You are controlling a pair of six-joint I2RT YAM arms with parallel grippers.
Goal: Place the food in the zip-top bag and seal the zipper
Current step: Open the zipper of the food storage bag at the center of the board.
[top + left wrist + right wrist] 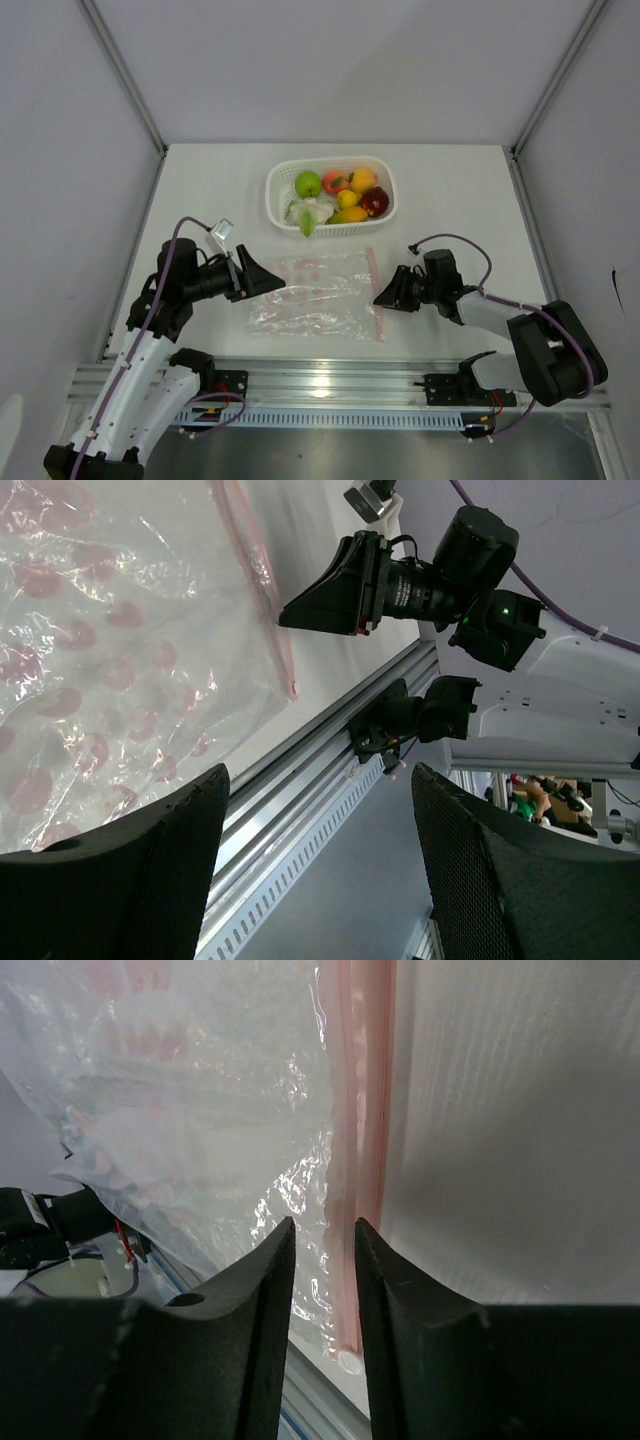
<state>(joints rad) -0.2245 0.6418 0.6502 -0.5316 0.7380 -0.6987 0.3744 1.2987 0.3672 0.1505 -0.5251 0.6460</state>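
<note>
Bag [315,293] lies flat and empty at centre of worktop [200,200]. Zipper [374,290] runs down its right edge. Food [345,195] all sits in the white basket [272,190], just above the bag.

Left tool [272,284]: wide, holding nothing, at the bag's left edge. Right tool [384,297]: narrow gap, nothing gripped, lined up on the zipper.

Judgement: the mouth needs opening first. Pinch only the top film at the strip and lift slowly while the left tool pins the bag.

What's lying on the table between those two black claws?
The clear zip-top bag, lying flat between left gripper and right gripper; the top view shows it.
</note>
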